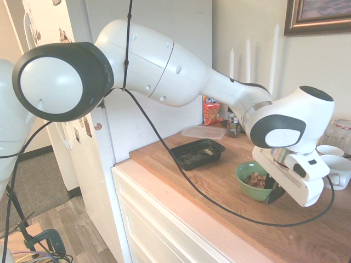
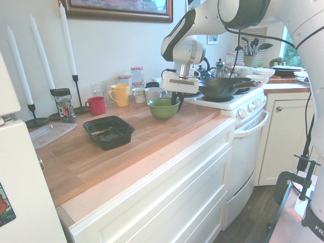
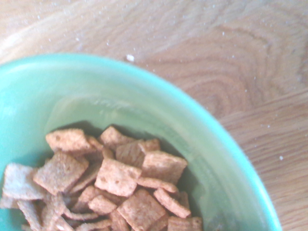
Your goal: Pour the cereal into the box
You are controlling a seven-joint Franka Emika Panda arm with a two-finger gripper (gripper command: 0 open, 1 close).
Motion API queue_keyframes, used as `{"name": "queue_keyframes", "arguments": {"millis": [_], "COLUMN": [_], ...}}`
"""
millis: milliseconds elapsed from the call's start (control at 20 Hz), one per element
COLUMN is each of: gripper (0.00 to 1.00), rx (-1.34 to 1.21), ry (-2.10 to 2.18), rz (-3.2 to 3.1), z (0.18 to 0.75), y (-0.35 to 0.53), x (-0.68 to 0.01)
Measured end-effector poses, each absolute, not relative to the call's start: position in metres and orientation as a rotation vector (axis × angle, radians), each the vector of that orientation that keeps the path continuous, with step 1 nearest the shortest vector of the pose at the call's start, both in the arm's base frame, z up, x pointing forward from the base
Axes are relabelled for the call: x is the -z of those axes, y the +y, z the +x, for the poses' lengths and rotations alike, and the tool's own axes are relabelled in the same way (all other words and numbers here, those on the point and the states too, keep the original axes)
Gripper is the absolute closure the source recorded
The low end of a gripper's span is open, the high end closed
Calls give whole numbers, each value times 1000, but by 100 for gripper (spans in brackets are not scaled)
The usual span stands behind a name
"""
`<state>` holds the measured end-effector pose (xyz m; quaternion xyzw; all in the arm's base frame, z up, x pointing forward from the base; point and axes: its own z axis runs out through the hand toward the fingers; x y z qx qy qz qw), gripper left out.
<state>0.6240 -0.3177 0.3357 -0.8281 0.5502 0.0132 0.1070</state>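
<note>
Three candles (image 2: 43, 55); one box (image 2: 109, 132).

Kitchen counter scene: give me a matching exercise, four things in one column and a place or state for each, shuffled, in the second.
1. cereal
2. black tray
3. gripper
4. red mug

A. shut on the green bowl's rim
B. beside the yellow mug
C. in the green bowl
D. mid-counter, nearly empty

Pairs: 1-C, 2-D, 3-A, 4-B

Almost no print is showing legibly. White capitals reading "FR" are standing on the dark base of the robot arm (image 2: 318, 232) at the second exterior view's lower right corner. Print on the orange-red snack bag (image 1: 211, 110) is staying too blurred to read.
</note>
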Motion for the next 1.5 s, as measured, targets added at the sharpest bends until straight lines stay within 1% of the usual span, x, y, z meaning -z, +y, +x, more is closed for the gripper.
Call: {"name": "queue_keyframes", "arguments": {"millis": [650,1050,1300,1500], "gripper": [100,100,100,100], "rx": [-8,54,107,113], "ry": [1606,1565,1524,1483], "rz": [-2465,-2499,-2572,-2633], "z": [622,621,636,656], "y": [-318,-308,-267,-209], "x": [-355,-410,-453,-459]}}
